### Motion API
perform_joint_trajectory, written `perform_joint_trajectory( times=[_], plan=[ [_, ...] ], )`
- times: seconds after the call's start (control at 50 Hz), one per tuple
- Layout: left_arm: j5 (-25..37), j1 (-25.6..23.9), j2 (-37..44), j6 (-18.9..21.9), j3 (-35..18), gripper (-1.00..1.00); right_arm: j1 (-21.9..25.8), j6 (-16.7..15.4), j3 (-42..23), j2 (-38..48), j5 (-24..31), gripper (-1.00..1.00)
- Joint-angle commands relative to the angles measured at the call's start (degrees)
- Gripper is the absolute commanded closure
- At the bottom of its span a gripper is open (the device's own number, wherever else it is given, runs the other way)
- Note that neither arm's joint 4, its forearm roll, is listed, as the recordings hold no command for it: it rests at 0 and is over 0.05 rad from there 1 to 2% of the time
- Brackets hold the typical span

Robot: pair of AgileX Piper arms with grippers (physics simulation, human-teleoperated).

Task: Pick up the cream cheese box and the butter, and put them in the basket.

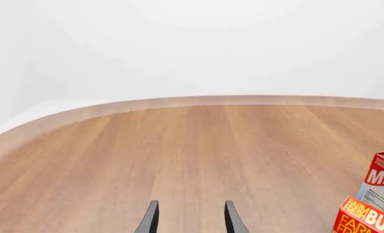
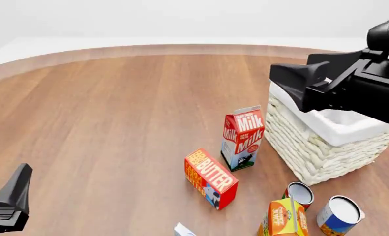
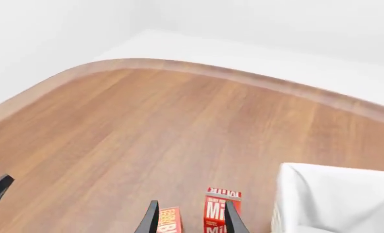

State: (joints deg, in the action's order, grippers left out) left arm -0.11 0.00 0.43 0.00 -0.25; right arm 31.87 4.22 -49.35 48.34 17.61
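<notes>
A smooth wood-grain table, a rough woven wicker basket lined with white cloth, printed card butter and matt black grippers are shown.

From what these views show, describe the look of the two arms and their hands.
Both arms are matte black with blocky, angular housings. The right arm carries a rounded black part at its top. Each hand, left hand and right hand, ends in two thin, dark, tapering fingers. No cables or markings are visible.
</notes>
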Motion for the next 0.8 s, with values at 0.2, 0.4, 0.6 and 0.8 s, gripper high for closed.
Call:
perform_joint_trajectory(
  times=[0.2, 0.4, 0.6, 0.8],
  plan=[
    [0.0, 0.0, 0.0, 0.0, 0.0, -1.0, 3.6, 1.9, -5.9, 7.9, 3.2, -1.0],
    [0.0, 0.0, 0.0, 0.0, 0.0, -1.0, 6.7, 6.3, -3.4, 15.5, -0.8, -1.0],
    [0.0, 0.0, 0.0, 0.0, 0.0, -1.0, 7.1, 6.1, -3.6, 15.8, -0.1, -1.0],
    [0.0, 0.0, 0.0, 0.0, 0.0, -1.0, 6.4, 5.6, -3.1, 18.1, 0.7, -1.0]
  ],
)
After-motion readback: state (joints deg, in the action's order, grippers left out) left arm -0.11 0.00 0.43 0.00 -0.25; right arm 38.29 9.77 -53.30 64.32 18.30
